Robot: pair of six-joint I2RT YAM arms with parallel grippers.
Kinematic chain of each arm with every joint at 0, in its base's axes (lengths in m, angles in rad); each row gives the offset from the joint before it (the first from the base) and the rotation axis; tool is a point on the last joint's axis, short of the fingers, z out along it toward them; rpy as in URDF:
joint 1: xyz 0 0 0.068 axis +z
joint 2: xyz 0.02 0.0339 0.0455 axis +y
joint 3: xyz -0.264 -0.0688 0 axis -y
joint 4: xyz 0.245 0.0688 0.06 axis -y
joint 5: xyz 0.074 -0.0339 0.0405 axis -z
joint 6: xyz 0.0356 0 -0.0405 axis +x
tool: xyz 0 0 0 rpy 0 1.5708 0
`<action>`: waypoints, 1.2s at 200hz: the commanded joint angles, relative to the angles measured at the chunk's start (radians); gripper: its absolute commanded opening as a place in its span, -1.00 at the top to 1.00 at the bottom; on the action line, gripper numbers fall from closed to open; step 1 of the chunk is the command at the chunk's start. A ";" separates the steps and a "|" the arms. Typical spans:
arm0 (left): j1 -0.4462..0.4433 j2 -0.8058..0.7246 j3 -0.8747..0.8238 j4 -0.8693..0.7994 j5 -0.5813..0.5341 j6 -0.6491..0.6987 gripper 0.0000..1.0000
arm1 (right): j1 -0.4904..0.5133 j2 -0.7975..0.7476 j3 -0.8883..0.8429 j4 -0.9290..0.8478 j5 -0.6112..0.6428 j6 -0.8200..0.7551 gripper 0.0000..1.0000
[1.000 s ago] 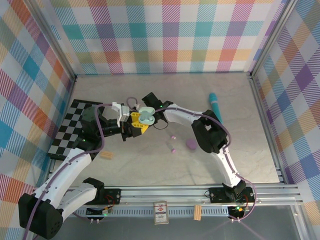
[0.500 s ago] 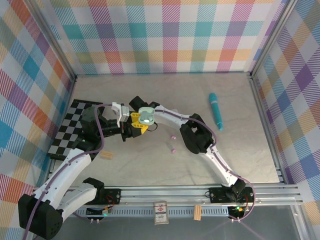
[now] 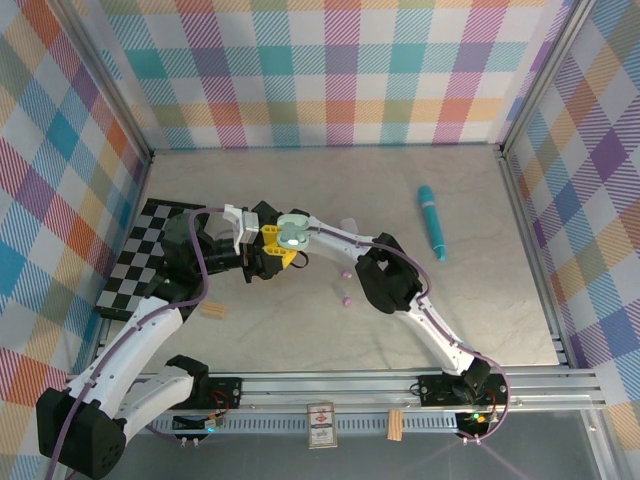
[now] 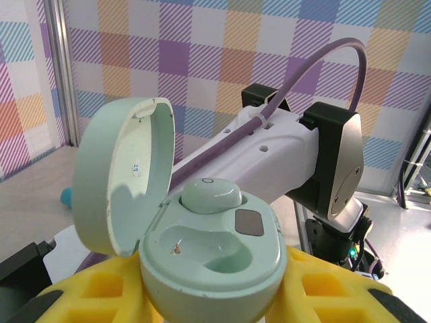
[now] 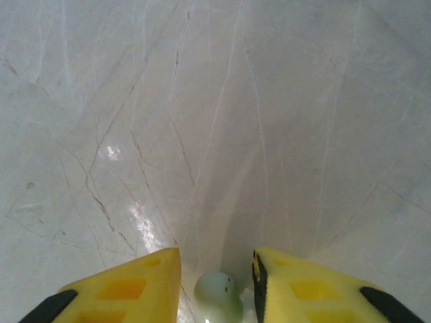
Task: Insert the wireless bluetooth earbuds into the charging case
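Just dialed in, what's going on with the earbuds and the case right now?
The left gripper holds the mint charging case up off the table, its lid swung open. One mint earbud sits in the far slot; the near slot is empty. The right gripper has a second mint earbud between its fingertips, though I cannot tell if it is pinched. Two purple earbuds lie on the table.

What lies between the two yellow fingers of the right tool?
A small pale-green earbud lies there; the right wrist view shows it.
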 commanded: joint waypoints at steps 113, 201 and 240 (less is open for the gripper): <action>-0.001 -0.030 0.010 0.017 0.008 0.002 0.30 | -0.067 -0.230 -0.262 0.013 0.080 0.211 0.52; -0.001 -0.016 0.010 0.033 0.018 0.001 0.30 | -0.165 -0.362 -0.479 -0.078 0.166 0.379 0.55; -0.001 -0.020 0.007 0.017 0.014 0.011 0.30 | -0.178 -0.405 -0.499 -0.122 0.126 0.433 0.55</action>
